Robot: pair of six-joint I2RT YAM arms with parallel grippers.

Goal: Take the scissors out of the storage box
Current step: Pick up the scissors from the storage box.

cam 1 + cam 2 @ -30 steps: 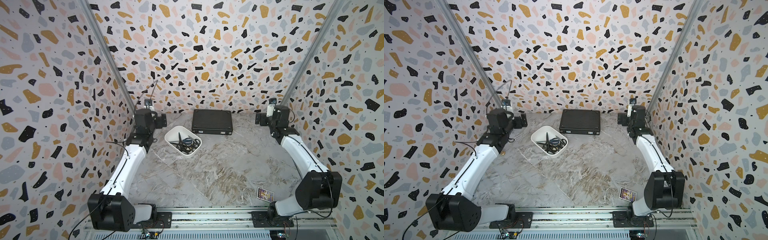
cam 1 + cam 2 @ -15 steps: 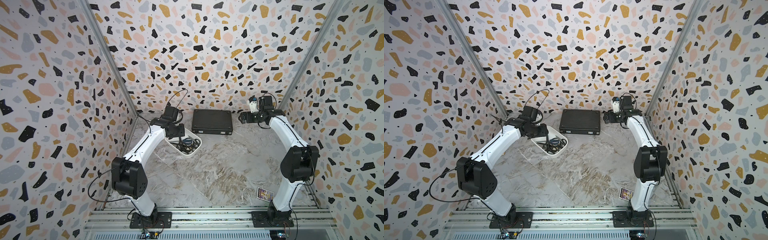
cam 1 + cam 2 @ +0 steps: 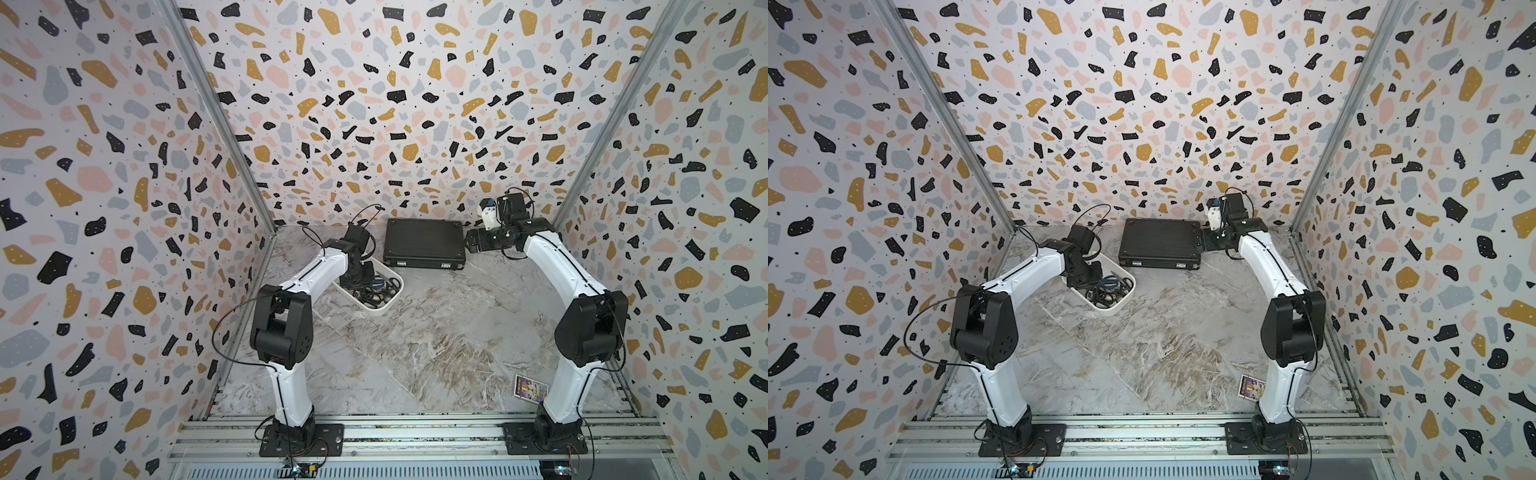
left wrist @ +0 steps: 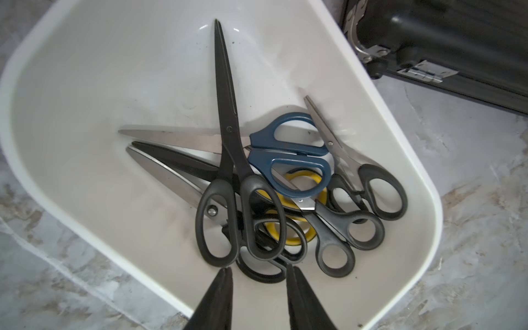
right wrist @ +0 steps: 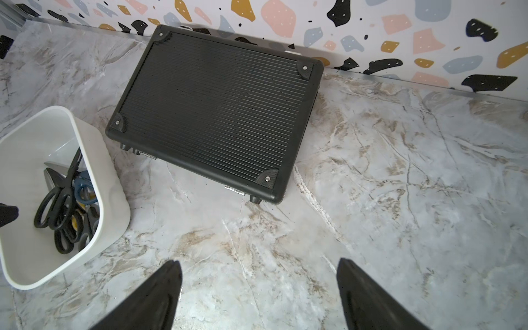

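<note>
The scissors [image 4: 271,197] all lie in one heap inside the storage box [image 4: 400,134], a white plastic tub with rounded corners and smooth walls. I count six pairs. Their handles are gathered at one end of the tub, and the blades spread like a fan over the white floor toward the other end. The long black pair [image 4: 227,114] lies on top and crosses the others. Beside it are the dark blue handles [image 4: 274,151], under these the yellow handles [image 4: 285,241], and at the side a small pair [image 4: 365,171] with thin bright blades. The handle rings overlap one another, so the lower pairs are partly covered.

In both top views the storage box [image 3: 384,309] stands slanted in the far left part of the table [image 3: 436,340]. It is just beside the near left corner of the black case [image 3: 424,245], which lies flat and closed along the far edge. The left arm [image 3: 316,266] reaches over the box and hides its far end.

The left gripper [image 4: 257,270] is above the handle end of the heap. Its fingers stand apart by a narrow gap with nothing between them yet.

The right gripper [image 5: 258,261] hangs above the table by the right end of the case, with its fingers wide apart and nothing between them.

A small colourful card [image 3: 531,388] lies near the near right corner, well apart from the box
</note>
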